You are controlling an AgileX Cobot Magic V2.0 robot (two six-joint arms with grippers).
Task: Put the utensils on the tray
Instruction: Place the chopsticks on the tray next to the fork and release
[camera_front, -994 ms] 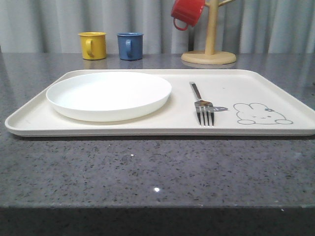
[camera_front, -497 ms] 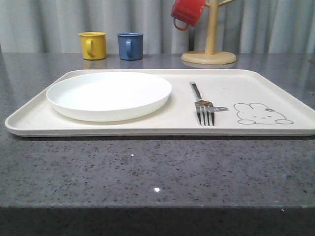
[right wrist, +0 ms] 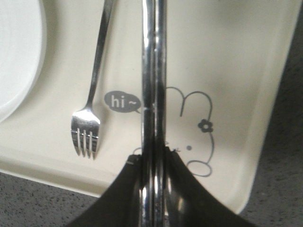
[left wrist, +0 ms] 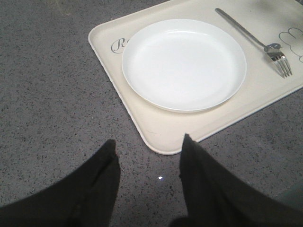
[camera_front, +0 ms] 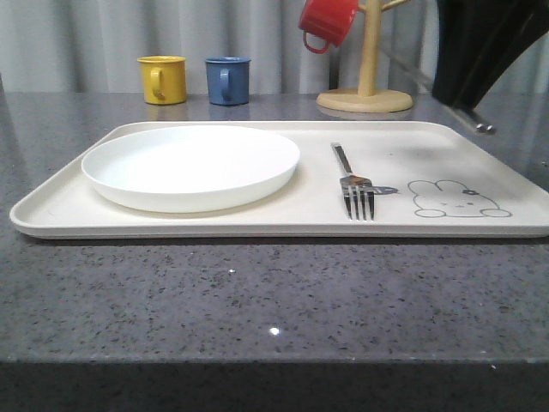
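The cream tray [camera_front: 257, 219] lies across the grey counter with the white plate [camera_front: 190, 165] on its left half. The fork [camera_front: 353, 184] rests on the tray to the right of the plate, tines toward me. My right gripper [camera_front: 456, 96] hangs above the tray's right end, shut on the pair of metal chopsticks [camera_front: 482, 126]. In the right wrist view the chopsticks [right wrist: 154, 85] run out from the gripper [right wrist: 152, 158] over the bunny drawing [right wrist: 199, 127], beside the fork [right wrist: 92, 99]. My left gripper [left wrist: 149, 144] is open over bare counter by the tray's corner [left wrist: 158, 142].
A yellow mug [camera_front: 162, 79] and a blue mug [camera_front: 227, 80] stand behind the tray at the back left. A wooden mug tree [camera_front: 369, 64] holding a red mug [camera_front: 328, 21] stands at the back right. The counter's front edge [camera_front: 274, 365] is near.
My right gripper has come into the front view at the upper right, carrying the chopsticks over the tray's right end. The plate and fork have not moved.
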